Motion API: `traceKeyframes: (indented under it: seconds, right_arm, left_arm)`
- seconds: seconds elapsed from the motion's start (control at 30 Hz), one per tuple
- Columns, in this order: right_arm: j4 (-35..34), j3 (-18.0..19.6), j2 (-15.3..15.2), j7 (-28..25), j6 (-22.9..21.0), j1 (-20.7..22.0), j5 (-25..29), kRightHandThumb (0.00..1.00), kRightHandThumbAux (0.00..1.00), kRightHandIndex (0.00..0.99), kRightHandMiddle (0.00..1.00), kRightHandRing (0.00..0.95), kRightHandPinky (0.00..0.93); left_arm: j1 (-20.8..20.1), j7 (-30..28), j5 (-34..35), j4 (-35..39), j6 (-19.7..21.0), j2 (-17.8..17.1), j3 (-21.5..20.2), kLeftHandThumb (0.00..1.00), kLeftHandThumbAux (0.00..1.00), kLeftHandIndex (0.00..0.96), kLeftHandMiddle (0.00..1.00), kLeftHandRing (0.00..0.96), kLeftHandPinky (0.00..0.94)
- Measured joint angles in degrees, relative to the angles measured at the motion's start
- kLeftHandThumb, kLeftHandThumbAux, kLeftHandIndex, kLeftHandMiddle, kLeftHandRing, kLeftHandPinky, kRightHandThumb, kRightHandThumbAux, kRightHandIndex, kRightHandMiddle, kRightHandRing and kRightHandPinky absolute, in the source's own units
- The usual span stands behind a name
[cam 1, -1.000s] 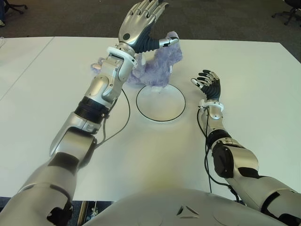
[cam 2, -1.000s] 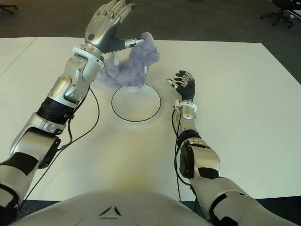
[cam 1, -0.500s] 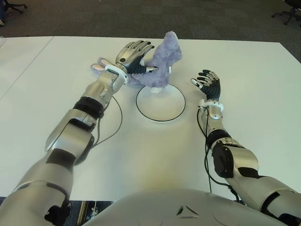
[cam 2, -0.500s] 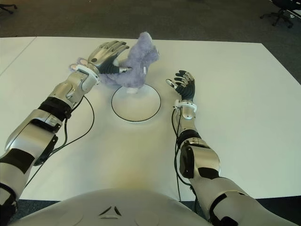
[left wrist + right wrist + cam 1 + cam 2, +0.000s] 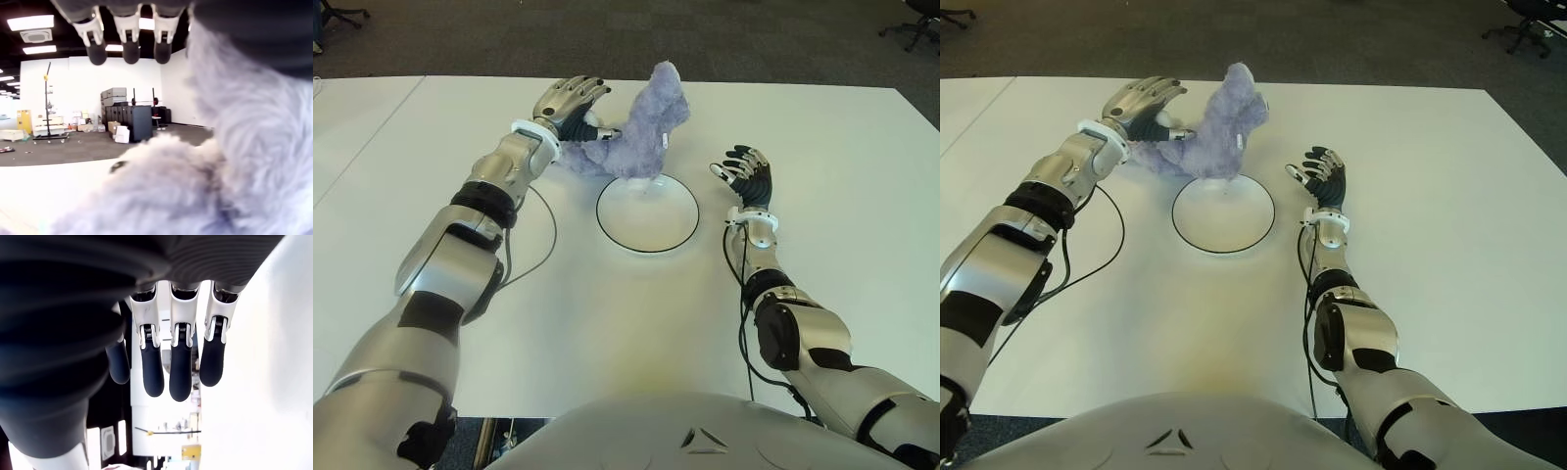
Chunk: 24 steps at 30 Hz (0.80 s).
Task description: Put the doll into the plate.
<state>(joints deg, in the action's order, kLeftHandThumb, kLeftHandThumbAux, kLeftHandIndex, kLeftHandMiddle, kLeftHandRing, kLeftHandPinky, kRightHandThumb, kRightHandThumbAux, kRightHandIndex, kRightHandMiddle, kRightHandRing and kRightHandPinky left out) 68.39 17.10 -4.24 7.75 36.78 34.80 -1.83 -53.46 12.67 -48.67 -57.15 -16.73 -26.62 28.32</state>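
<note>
The doll (image 5: 641,132), a fluffy purple plush, stands tilted at the far rim of the white, black-edged plate (image 5: 651,223). Its base covers that rim, and its lower part stretches left over the table. My left hand (image 5: 574,101) is at that left end, up against the fur. In the left wrist view its fingertips (image 5: 131,51) reach out straight past the doll (image 5: 220,186) and do not close round it. My right hand (image 5: 747,171) shows to the right of the plate, idle, with its fingers (image 5: 180,377) spread and nothing in them.
The white table (image 5: 832,137) extends wide on both sides, and a second table (image 5: 352,127) adjoins it at the left. A black cable (image 5: 548,240) loops from my left arm across the table, left of the plate. Office chairs stand on the dark floor beyond.
My left hand came down from high above the doll and drew back to the left. The doll has barely shifted at the plate's far rim. The right hand has not moved.
</note>
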Motion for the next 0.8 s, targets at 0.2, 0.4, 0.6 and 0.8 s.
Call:
traceKeyframes:
  seconds: [0.2, 0.4, 0.6, 0.8]
  right_arm:
    - [0.0, 0.0, 0.0, 0.0, 0.0, 0.0, 0.0, 0.011, 0.858, 0.284, 0.351, 0.372, 0.361]
    - [0.0, 0.0, 0.0, 0.1, 0.0, 0.0, 0.0, 0.007, 0.870, 0.286, 0.349, 0.374, 0.372]
    - [0.0, 0.0, 0.0, 0.1, 0.0, 0.0, 0.0, 0.018, 0.863, 0.286, 0.347, 0.373, 0.360]
    - [0.0, 0.0, 0.0, 0.1, 0.0, 0.0, 0.0, 0.010, 0.855, 0.283, 0.351, 0.372, 0.362]
  left_arm:
    - [0.1, 0.3, 0.3, -2.7, 0.1, -1.7, -0.1, 0.182, 0.230, 0.000, 0.000, 0.000, 0.000]
    - [0.3, 2.1, 0.4, -4.7, 0.1, -2.2, -0.1, 0.196, 0.256, 0.000, 0.000, 0.000, 0.000]
    - [0.4, 4.6, 0.4, -5.8, -0.1, -2.1, -0.1, 0.210, 0.283, 0.000, 0.000, 0.000, 0.000]
    - [0.7, 7.3, 0.4, -6.3, -1.0, -1.9, -0.1, 0.220, 0.286, 0.000, 0.000, 0.000, 0.000]
